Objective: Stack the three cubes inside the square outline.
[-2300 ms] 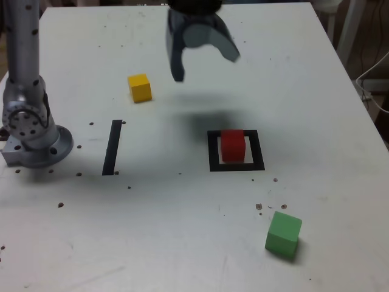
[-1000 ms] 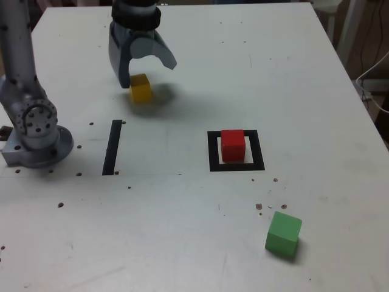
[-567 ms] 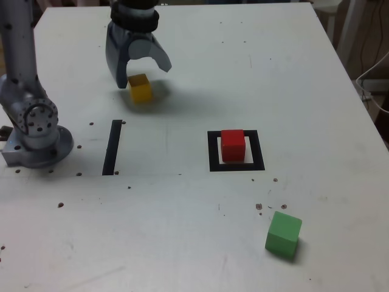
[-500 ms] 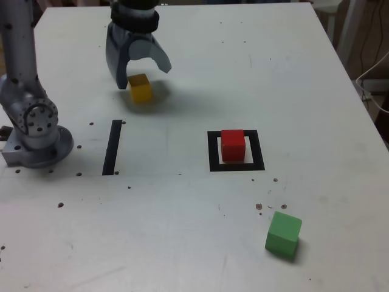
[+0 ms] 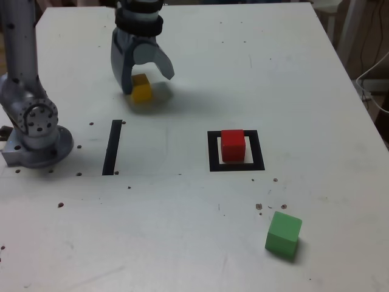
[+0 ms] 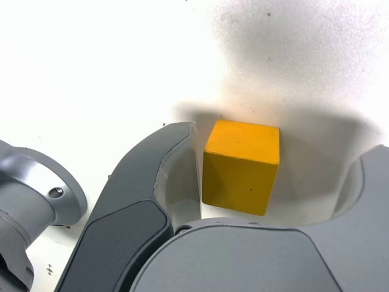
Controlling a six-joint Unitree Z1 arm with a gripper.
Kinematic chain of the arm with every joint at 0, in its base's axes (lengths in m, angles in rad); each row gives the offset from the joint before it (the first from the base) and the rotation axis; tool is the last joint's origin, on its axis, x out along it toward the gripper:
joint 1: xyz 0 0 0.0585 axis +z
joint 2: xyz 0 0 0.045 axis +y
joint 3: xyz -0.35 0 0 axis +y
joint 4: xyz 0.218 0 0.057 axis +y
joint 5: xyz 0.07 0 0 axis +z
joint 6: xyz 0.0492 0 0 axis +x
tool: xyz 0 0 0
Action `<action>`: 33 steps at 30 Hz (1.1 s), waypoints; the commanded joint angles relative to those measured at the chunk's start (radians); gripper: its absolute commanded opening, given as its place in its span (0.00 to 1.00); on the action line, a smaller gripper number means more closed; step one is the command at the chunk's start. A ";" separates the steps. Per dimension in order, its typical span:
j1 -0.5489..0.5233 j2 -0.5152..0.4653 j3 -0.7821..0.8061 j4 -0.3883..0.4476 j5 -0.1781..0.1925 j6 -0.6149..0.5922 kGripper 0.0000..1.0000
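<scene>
The end effector has moved over the yellow cube — still open. Gripping likely comes next, then stacking on red.

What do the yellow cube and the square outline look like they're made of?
Yellow cube: perhaps painted wood, satin; crisp edges and a small dark speck hint at it, though plastic is possible.
Square outline: probably matte black tape, lying flat with straight edges.
</scene>
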 commanded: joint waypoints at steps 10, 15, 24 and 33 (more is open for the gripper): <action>-0.005 0.010 -0.009 0.012 -0.014 0.006 0.53; -0.005 0.015 -0.009 0.011 -0.013 0.011 0.48; -0.005 0.023 -0.008 0.000 -0.018 0.015 0.31; -0.015 0.001 -0.003 -0.007 -0.022 0.016 0.22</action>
